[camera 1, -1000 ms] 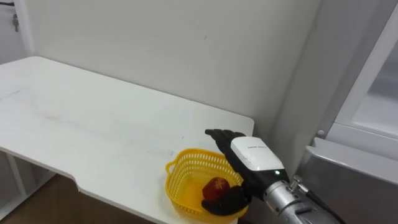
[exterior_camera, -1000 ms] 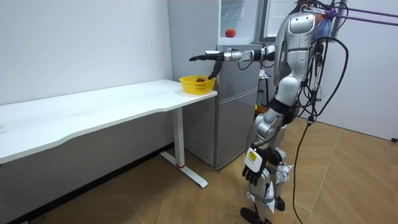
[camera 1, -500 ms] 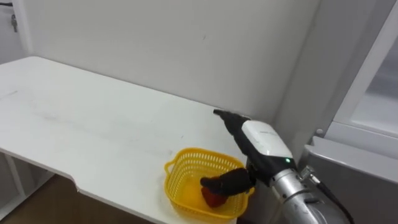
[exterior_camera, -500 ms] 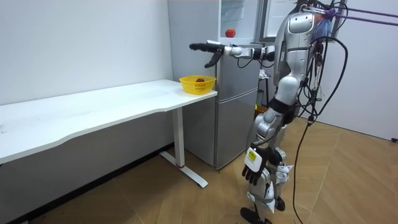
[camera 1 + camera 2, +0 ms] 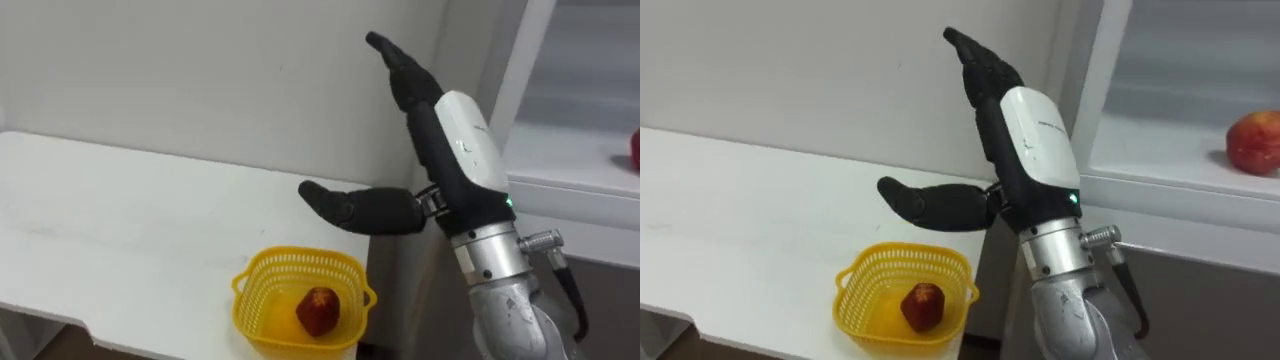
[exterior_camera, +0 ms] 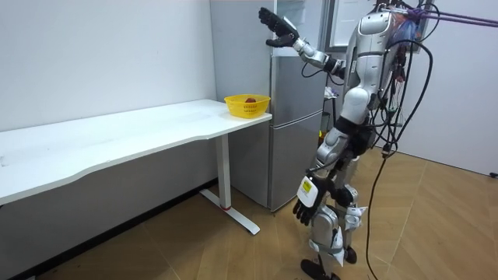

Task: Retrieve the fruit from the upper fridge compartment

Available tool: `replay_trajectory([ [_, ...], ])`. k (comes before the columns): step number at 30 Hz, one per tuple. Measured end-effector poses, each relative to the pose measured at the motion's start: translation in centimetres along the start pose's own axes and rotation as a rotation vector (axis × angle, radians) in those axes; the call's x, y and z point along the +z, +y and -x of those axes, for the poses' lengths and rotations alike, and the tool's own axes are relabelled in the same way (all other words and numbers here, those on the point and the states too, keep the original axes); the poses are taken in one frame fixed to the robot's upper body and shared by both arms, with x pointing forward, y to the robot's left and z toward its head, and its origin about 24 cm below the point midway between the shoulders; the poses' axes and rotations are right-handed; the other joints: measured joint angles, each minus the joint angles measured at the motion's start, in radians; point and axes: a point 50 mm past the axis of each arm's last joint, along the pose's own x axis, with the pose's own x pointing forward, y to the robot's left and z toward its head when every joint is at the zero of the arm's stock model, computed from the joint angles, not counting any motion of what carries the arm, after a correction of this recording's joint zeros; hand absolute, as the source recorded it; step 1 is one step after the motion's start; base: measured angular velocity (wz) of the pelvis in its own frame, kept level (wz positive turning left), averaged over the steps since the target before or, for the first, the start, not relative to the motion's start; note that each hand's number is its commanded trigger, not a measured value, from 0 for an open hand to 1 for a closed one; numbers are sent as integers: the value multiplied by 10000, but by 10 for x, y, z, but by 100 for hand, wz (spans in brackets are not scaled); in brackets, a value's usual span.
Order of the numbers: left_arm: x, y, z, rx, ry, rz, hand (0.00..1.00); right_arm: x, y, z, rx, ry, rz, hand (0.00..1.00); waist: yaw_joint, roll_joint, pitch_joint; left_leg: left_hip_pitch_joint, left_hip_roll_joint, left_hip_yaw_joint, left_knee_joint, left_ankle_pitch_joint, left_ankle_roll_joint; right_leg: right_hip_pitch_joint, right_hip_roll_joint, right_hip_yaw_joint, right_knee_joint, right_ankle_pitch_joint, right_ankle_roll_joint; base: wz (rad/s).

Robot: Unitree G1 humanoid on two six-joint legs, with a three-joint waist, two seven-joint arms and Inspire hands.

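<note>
My right hand (image 5: pixel 1030 140) is raised in front of the open upper fridge compartment (image 5: pixel 1170 150), open, with straight fingers pointing up and the thumb spread to the left; it holds nothing. A red apple (image 5: pixel 1255 142) lies on the white fridge shelf to the right of the hand, apart from it. Below the hand, a yellow basket (image 5: pixel 250 285) stands on the right end of the white table (image 5: pixel 120 230), with a red fruit (image 5: pixel 318 310) inside. My left hand (image 6: pixel 305 208) hangs by my thigh, fingers relaxed.
The grey fridge (image 6: pixel 296 117) stands right next to the table's end, against the wall; I stand upright in front of it. The open fridge compartment's white left edge (image 5: pixel 1090 90) runs just behind my right hand. A long stretch of bare tabletop extends to the left.
My right hand has risen from just above the basket to the height of the upper fridge shelf. The red fruit stays in the basket. The head camera has shifted right and up.
</note>
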Motion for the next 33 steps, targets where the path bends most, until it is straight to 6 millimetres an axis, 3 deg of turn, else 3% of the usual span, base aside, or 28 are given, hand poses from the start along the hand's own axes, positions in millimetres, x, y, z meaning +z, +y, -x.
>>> replay_trajectory([
  [6,0,-4,0,38,-2,236,0,20,-15,2,-855,-759,-498,0,-320,-40,-35,350,31,335,-150,-1,1,67,47,356,-1,5,-8,-17],
  [10,1,-5,0,0,-58,246,0,28,-34,1,-1843,-1333,-645,0,-745,-61,-48,382,32,360,-216,-9,11,121,42,400,-8,7,-5,0],
  [14,1,-7,0,-33,-70,266,0,22,-46,11,-2624,-1117,-509,0,-865,9,-18,505,47,430,-268,-7,8,175,66,493,4,7,-5,-4],
  [18,-6,-10,0,-29,157,303,0,17,-51,16,-3050,-942,-418,0,-1055,20,-43,555,68,476,-305,8,-12,179,90,507,10,12,-13,-4],
  [20,-9,-12,0,-42,253,515,0,11,-62,18,-3570,-738,-155,0,-1142,-67,-92,535,70,476,-309,11,-18,190,97,498,-31,15,-19,0],
  [24,-16,-15,1,-109,444,628,0,3,-78,20,-4543,-426,-197,0,-1297,-114,-116,566,69,468,-328,12,-19,295,125,488,-193,30,-24,3],
  [29,-20,-14,2,-43,532,846,0,-9,-92,30,-5306,252,-184,0,-1523,-326,-117,557,60,367,-292,11,-21,371,119,347,-305,28,-20,6],
  [33,-21,-13,2,-15,551,934,0,-17,-97,38,-5392,663,87,0,-1641,-346,-104,535,56,324,-306,6,-23,364,120,311,-327,24,-13,1],
])
